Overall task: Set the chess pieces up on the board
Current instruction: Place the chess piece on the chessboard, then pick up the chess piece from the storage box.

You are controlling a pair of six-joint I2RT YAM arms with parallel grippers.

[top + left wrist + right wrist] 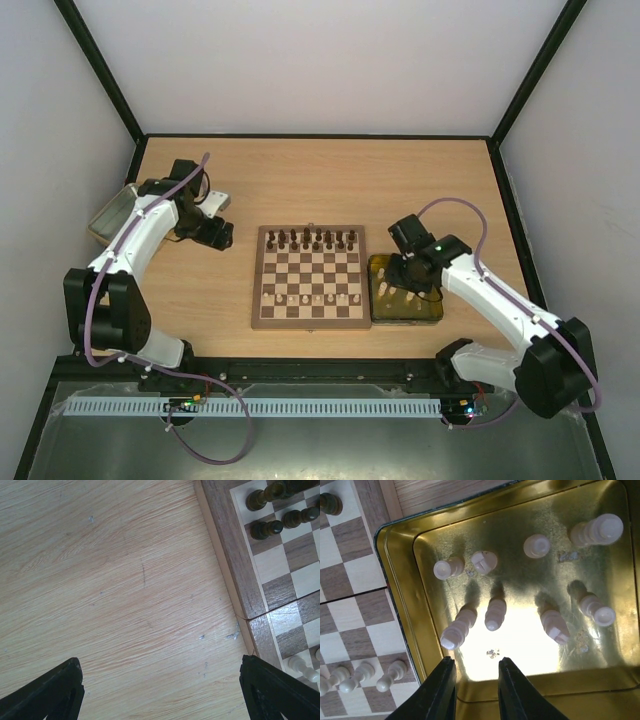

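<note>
The chessboard point(308, 278) lies mid-table with dark pieces point(310, 239) along its far rows and cream pawns point(318, 298) on a near row. Its left border point(239, 575), dark pieces point(266, 528) and a cream piece point(303, 666) show in the left wrist view. My left gripper point(218, 233) is open and empty over bare table left of the board, fingers point(55, 692) wide apart. My right gripper point(476, 680) is mostly shut and empty above the gold tray point(400, 600), where several cream pieces point(495, 614) stand. Cream pawns point(362, 675) sit on the board point(350, 605) beside it.
A grey metal tray point(112, 213) sits at the far left table edge beside my left arm. The gold tray point(380, 300) touches the board's right side. Black frame posts and pale walls enclose the table.
</note>
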